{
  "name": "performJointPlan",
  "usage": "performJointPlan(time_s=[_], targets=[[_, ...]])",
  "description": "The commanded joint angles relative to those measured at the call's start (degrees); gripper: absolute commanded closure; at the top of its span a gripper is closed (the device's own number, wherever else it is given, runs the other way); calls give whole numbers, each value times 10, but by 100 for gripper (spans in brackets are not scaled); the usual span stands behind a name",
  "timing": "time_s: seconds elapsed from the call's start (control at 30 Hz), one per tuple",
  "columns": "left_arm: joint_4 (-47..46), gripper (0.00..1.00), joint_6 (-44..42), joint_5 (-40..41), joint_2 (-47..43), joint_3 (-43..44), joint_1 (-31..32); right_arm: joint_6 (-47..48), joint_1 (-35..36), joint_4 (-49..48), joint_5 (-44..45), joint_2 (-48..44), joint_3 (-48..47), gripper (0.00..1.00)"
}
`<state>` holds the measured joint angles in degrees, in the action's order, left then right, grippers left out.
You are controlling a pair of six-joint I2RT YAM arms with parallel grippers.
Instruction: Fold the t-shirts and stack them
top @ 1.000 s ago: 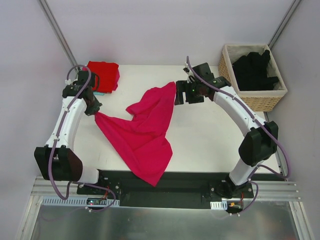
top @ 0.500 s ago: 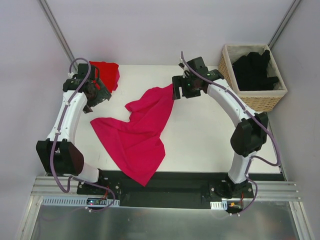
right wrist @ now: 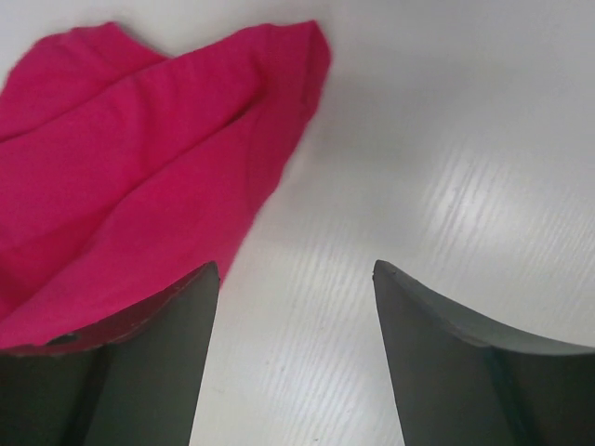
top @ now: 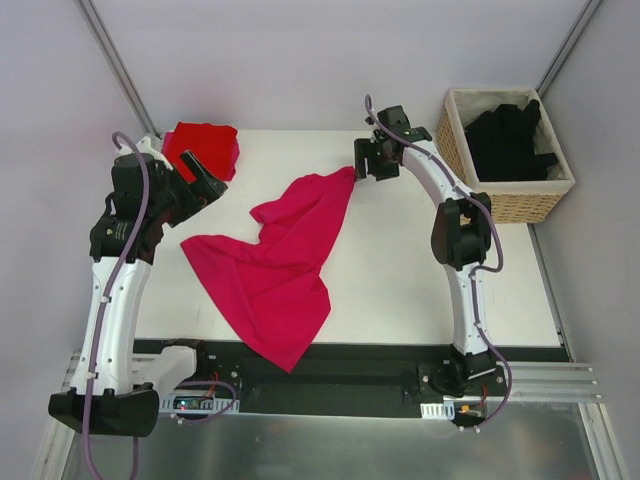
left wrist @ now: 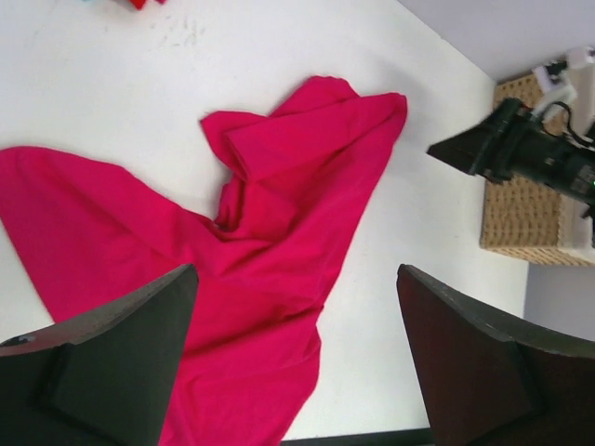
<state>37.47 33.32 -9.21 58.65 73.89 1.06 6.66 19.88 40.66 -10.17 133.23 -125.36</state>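
Overhead alone: red t-shirt (top: pixel 205 146) left of crumpled magenta t-shirt (top: pixel 280 270), wicker basket (top: pixel 520 205) right, left gripper (left wrist: pixel 297 279) and right gripper (right wrist: pixel 296 269) spread wide, empty, white table (top: pixel 420 270)

Magenta t-shirt (top: pixel 280 265) crumpled on table (top: pixel 400 250), left claw (top: pixel 208 180) apart; right claw (top: pixel 360 162) beside its corner

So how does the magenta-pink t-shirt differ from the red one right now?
The magenta-pink t-shirt lies unfolded and rumpled across the middle of the table, one corner past the near edge; the red t-shirt sits folded into a compact bundle at the far left corner. The magenta-pink one covers far more table than the red one. Both are plain cloth resting on the table.
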Motion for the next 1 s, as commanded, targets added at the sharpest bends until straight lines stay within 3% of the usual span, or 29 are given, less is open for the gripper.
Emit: performJointPlan(time_s=[0.0,0.43,0.77,0.87,0.97], targets=[[-38,12,23,-48,-27,-23,0,10,0,-16,22,23,-51,30],[-45,15,24,-58,-48,-20,0,-65,-11,-118,-49,77,-72,32],[-46,15,20,-49,-69,-24,0,-150,-11,-109,-57,118,-88,38],[-45,15,19,-45,-78,-29,0,-152,-5,-98,-49,123,-91,47],[-44,15,18,-43,-86,-35,0,-155,-2,-93,-53,130,-93,62]])
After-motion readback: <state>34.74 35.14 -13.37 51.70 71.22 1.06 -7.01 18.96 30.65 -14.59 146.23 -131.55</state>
